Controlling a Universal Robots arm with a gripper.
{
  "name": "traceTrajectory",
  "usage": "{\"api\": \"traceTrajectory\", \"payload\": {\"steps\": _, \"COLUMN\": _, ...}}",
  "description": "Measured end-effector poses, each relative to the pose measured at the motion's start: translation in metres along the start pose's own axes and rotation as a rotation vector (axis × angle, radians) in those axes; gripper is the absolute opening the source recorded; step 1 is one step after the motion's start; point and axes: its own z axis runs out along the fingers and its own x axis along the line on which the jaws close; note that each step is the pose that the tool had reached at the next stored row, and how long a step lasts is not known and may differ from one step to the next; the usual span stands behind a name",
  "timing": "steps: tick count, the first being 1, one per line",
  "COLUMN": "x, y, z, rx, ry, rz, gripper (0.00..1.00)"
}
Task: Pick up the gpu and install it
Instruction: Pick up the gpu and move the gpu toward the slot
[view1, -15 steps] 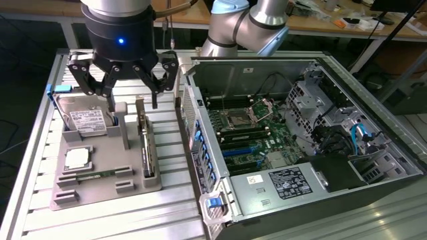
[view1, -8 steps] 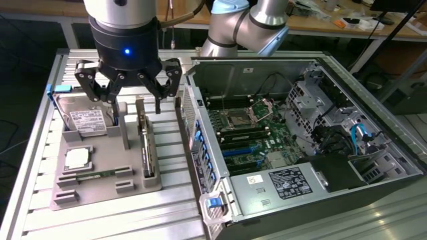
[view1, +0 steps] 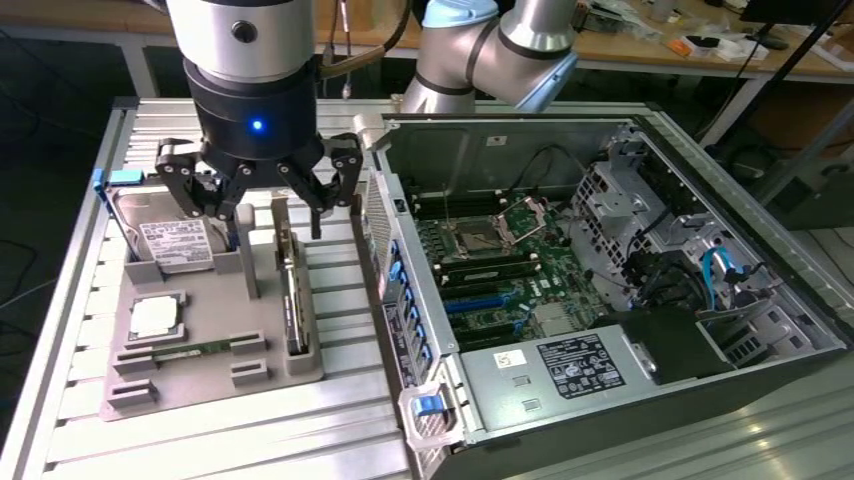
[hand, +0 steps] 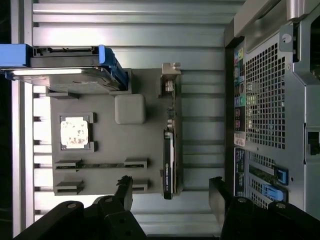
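The counter (view1: 267, 430), a ribbed metal surface, carries everything. On the exterior view's right stands the computer case (view1: 467, 150) with its side open, so the motherboard (view1: 494, 270) shows inside. As far as can be judged, no card like the gpu sits in it, so the install is not done.

On the exterior view's left lies a grey holder tray (view1: 187, 365) with the parts in their places. A silver hard drive (view1: 167, 235) with a white label and a blue frame stands at the far end. A processor chip (view1: 156, 318) lies flat in its pocket, and a narrow green memory stick (view1: 200, 349) lies near it.

The gpu (view1: 292, 300) stands on its edge in a slot at the side of the tray nearest the case. It is upright and seated in the holder, so it is not yet picked up.

The gripper (view1: 274, 215) hangs above the tray, over the nearer half of the gpu. Its jaws are spread wide and hold nothing. In the wrist view the two fingers (hand: 122, 192) stand one on each side of the line of the card, apart from it, not touching.

The work therefore seems to be at its beginning: the gripper is lined up over the gpu, but both the pick and the install are left.
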Motion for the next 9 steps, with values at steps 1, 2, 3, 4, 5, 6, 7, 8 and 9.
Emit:
{"api": "traceTrajectory", "payload": {"steps": 1, "x": 0.0, "y": -0.0002, "z": 0.0018, "rx": 0.0, "ry": 0.0, "rz": 0.0, "gripper": 0.72}}
{"api": "traceTrajectory", "payload": {"steps": 2, "x": 0.0, "y": -0.0004, "z": 0.0036, "rx": 0.0, "ry": 0.0, "rz": 0.0, "gripper": 0.72}}
{"api": "traceTrajectory", "payload": {"steps": 3, "x": 0.0, "y": -0.0006, "z": 0.0053, "rx": 0.0001, "ry": 0.0, "rz": 0.0, "gripper": 0.72}}
{"api": "traceTrajectory", "payload": {"steps": 4, "x": 0.0, "y": -0.0007, "z": 0.0072, "rx": 0.0, "ry": 0.0, "rz": 0.0, "gripper": 0.72}}
{"api": "traceTrajectory", "payload": {"steps": 5, "x": 0.0, "y": -0.0009, "z": 0.0091, "rx": 0.0001, "ry": 0.0001, "rz": 0.0, "gripper": 0.72}}
{"api": "traceTrajectory", "payload": {"steps": 6, "x": 0.0, "y": -0.0011, "z": 0.0108, "rx": 0.0001, "ry": 0.0, "rz": 0.0, "gripper": 0.72}}
{"api": "traceTrajectory", "payload": {"steps": 7, "x": 0.0, "y": -0.0013, "z": 0.0127, "rx": 0.0, "ry": 0.0, "rz": 0.0, "gripper": 0.72}}
{"api": "traceTrajectory", "payload": {"steps": 8, "x": 0.0, "y": -0.0015, "z": 0.0145, "rx": 0.0, "ry": 0.0, "rz": 0.0, "gripper": 0.72}}
{"api": "traceTrajectory", "payload": {"steps": 9, "x": 0.0, "y": -0.0018, "z": 0.017, "rx": 0.0001, "ry": 0.0001, "rz": 0.0, "gripper": 0.72}}
